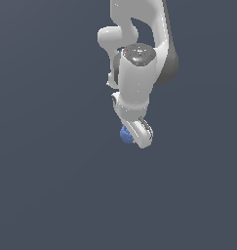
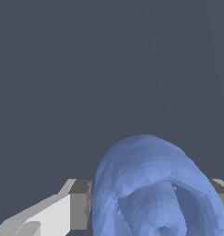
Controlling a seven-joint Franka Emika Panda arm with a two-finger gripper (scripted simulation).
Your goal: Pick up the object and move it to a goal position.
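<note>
The white arm (image 1: 135,73) reaches down over a plain grey surface (image 1: 47,185), no edge of it in sight. Its tool (image 1: 132,136) is clamped on the blue lumpy ball (image 1: 125,135) — the wrist view shows the ball (image 2: 152,189) filling the gap, a grey finger pad (image 2: 81,205) pressed against each side. Whether the ball rests on the surface or hangs above it cannot be told.

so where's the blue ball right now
The blue ball sits at the tip of the arm near the middle of the exterior view, between the fingers of the gripper, which press both its sides.
</note>
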